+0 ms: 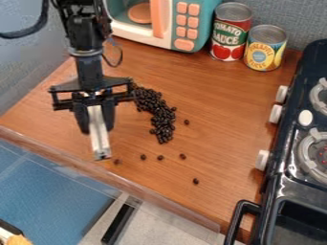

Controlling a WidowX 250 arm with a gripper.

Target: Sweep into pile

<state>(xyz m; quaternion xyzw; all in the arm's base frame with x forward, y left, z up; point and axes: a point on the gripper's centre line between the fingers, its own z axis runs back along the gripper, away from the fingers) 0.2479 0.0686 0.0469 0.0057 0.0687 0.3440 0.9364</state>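
The black gripper [94, 122] hangs over the left part of the wooden counter, shut on a pale, flat-sided stick-like tool [98, 131] that points down toward the front edge. To its right lies a curved pile of dark beans [159, 115], running from beside the gripper down toward the middle of the counter. Several loose beans [160, 157] are scattered in front of the pile, one of them close by the tool's lower end. Whether the tool touches the counter I cannot tell.
A toy microwave [167, 21] stands at the back, with a red can [230, 32] and a yellow-blue can [264, 48] beside it. A black toy stove [287, 179] with white knobs borders the right side. The counter's front edge [115, 178] slants across the lower left.
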